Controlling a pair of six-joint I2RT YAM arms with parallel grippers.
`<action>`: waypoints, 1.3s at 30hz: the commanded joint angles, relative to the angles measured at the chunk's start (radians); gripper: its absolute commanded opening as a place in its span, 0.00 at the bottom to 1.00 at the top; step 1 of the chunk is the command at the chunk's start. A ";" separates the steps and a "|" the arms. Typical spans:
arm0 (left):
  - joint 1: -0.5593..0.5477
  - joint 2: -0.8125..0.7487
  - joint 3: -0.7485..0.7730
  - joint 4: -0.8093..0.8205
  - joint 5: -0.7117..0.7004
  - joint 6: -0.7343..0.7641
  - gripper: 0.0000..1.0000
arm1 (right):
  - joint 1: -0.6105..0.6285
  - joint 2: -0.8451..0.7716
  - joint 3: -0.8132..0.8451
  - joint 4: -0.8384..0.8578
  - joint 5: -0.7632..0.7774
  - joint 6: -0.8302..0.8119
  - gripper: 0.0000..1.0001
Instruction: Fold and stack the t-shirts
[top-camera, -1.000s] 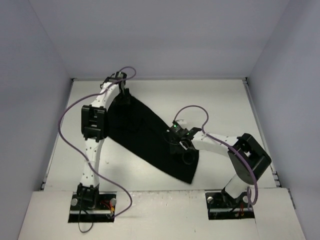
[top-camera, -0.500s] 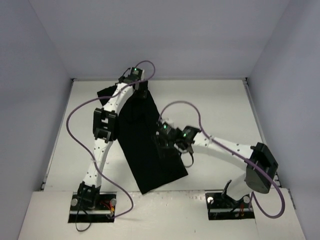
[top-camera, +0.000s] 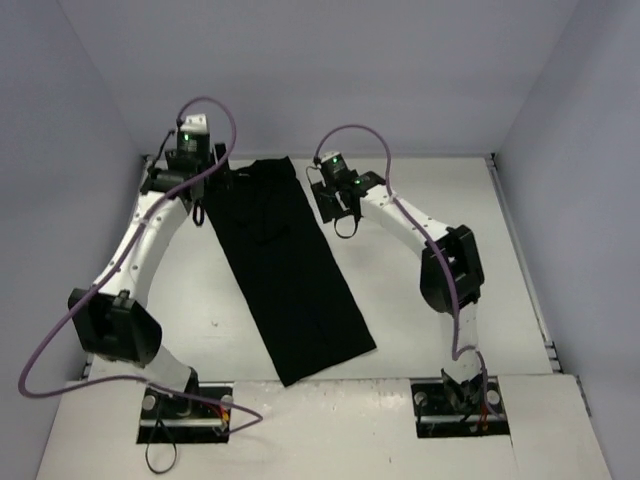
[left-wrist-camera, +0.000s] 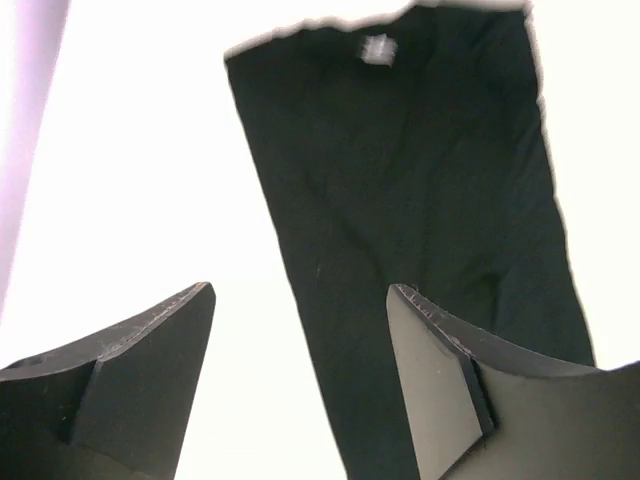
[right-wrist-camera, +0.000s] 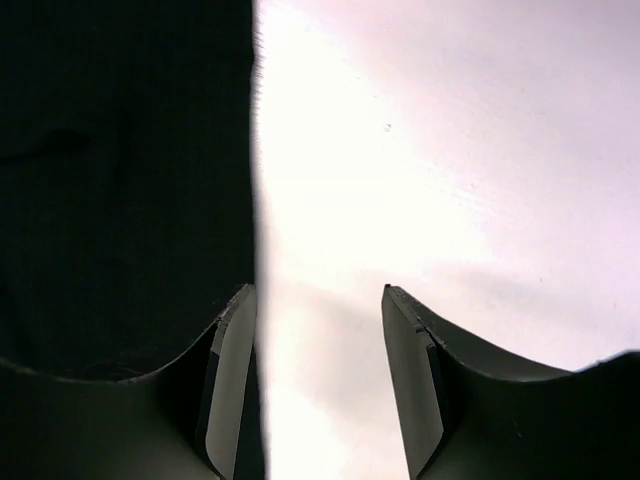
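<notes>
t-shirt (top-camera: 290, 270) lying flat, now folded into long strip | left hand (left-wrist-camera: 300, 292) and right hand (right-wrist-camera: 318, 290) lifting clear, gaping, gripping nothing | awaiting crosswise fold

White table (top-camera: 410, 300) (brightly lit) between lavender walls (top-camera: 330, 70).

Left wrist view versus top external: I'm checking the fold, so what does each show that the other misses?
Only the left wrist view clearly shows a small pale label near one end of the t-shirt. Only the top external view shows the whole strip and the right gripper by its far corner. Both show the shirt flat on the white table.
</notes>
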 joint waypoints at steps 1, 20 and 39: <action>-0.021 0.042 -0.139 0.003 0.010 -0.071 0.67 | -0.010 0.138 0.171 0.013 -0.051 -0.129 0.50; -0.005 0.673 0.314 -0.040 0.037 0.005 0.67 | -0.020 0.185 -0.048 0.187 -0.009 -0.068 0.50; -0.062 0.858 0.847 -0.144 0.162 0.114 0.68 | -0.063 -0.086 -0.370 0.204 0.178 0.147 0.49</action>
